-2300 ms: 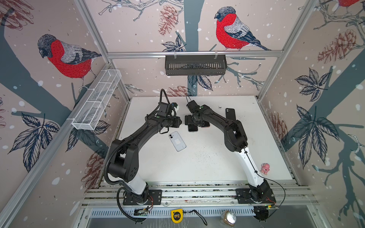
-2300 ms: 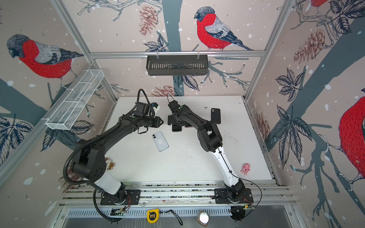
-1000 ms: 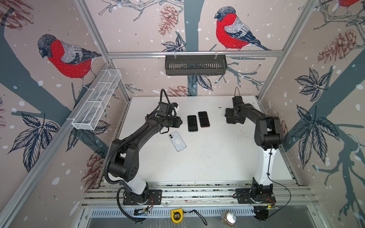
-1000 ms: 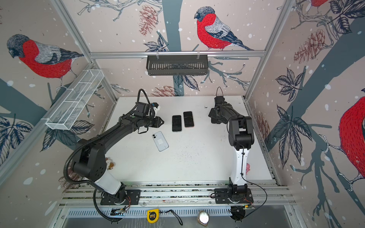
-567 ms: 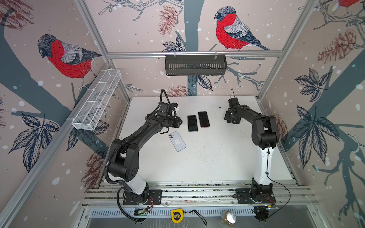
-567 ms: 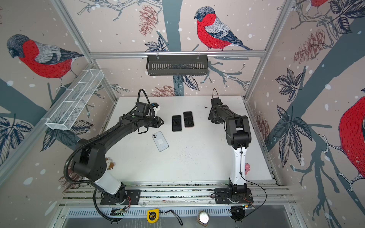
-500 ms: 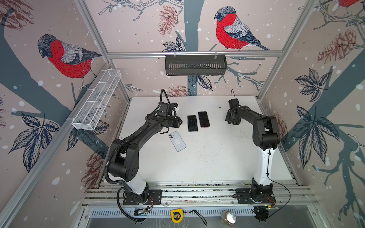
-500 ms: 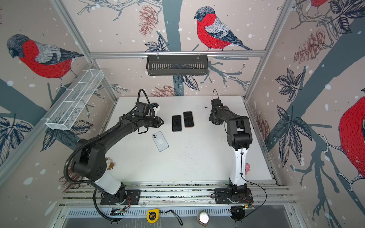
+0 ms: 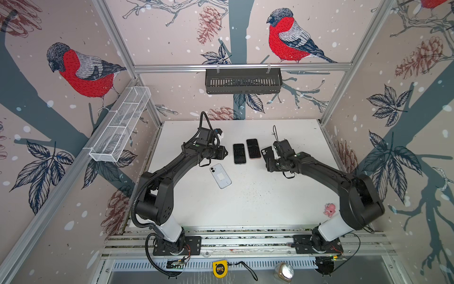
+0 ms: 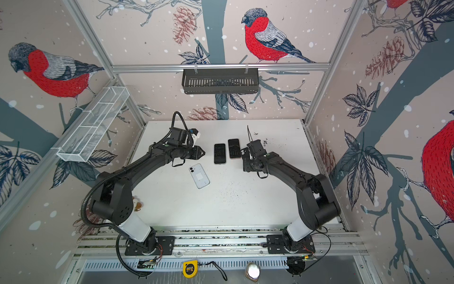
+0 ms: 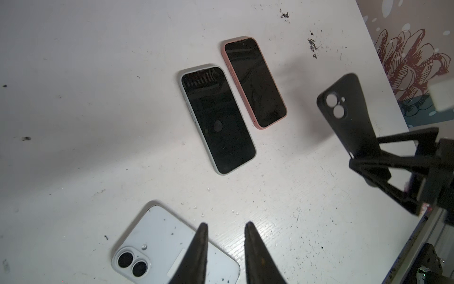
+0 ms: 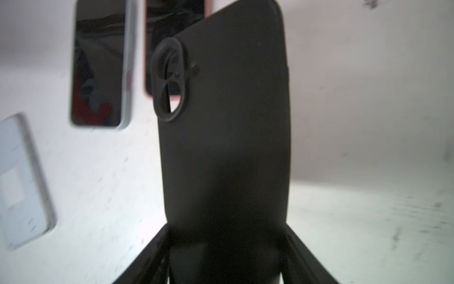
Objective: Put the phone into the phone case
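Tabletop [image 9: 258, 201], cased phones [image 9: 239, 153] near black case [image 9: 267, 154]

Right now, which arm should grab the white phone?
Left. The left pincer is open, empty and close to the white phone. The right pincer is busy: it holds the black case up off the table.

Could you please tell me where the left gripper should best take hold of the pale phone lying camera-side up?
Probably across the two long edges at mid-length, coming straight down: the pale phone lies flat, back up, with bare table along both long sides for the left gripper.
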Robot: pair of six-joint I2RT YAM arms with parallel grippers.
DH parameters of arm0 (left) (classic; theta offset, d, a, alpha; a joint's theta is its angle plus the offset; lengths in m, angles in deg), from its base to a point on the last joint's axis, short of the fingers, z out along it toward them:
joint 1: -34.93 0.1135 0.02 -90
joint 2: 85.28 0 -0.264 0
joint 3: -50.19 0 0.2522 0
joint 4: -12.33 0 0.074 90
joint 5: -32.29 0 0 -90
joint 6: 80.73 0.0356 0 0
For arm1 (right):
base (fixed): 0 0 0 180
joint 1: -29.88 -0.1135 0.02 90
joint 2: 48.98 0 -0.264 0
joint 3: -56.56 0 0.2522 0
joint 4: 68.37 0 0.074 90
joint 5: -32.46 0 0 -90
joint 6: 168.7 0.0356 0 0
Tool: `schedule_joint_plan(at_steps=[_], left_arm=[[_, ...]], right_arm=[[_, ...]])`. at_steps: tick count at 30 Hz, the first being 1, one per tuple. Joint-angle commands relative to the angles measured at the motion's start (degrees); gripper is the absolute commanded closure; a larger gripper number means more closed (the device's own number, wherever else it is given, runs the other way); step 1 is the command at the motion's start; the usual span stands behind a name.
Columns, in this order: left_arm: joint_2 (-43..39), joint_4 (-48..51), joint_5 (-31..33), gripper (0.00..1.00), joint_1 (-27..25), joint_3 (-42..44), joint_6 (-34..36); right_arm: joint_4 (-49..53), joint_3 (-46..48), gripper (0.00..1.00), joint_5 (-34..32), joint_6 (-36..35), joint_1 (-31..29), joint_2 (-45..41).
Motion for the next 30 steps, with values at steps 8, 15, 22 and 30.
schedule_joint_plan(at_steps=[8,15,22,30], left_arm=[[1.69,-1.86,-5.49,0.70,-0.20,0.05,0.16],[4.62,-4.99,-23.22,0.63,-2.75,-0.03,0.35],[4.30,-9.03,-34.17,0.63,-5.78,1.20,-0.52],[3.58,-11.58,-37.98,0.63,-6.18,2.12,-1.84]], right_arm=[[-8.62,8.40,0.34,29.08,0.37,-10.42,-8.59],[-1.67,5.60,0.36,18.23,-3.97,-11.25,-10.17],[1.34,4.02,0.36,15.12,-5.87,-11.28,-10.93],[2.13,2.75,0.36,13.75,-6.00,-10.56,-11.72]])
